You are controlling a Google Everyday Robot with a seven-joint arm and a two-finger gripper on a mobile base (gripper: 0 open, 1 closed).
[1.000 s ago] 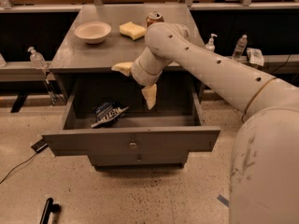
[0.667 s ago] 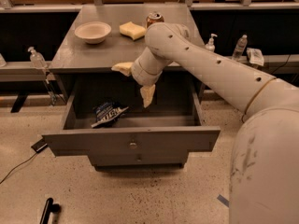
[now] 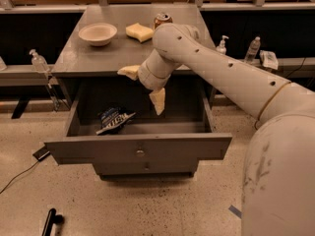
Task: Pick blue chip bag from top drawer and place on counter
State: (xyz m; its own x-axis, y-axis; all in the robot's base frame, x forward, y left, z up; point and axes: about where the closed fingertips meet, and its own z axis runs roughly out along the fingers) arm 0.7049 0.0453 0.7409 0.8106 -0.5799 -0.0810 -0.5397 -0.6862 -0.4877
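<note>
The top drawer is pulled out, its flat front panel and small knob facing me. The blue chip bag lies crumpled on the drawer floor at the left, white lettering showing. My gripper hangs over the middle of the open drawer, up and to the right of the bag and apart from it. Its two cream fingers are spread wide, one pointing left at the counter's front edge, one pointing down into the drawer. It holds nothing. The grey counter is above the drawer.
On the counter stand a white bowl, a yellow sponge and a can. A narrower drawer front sits below. Bottles stand on side ledges, left and right. A cable lies on the floor at the left.
</note>
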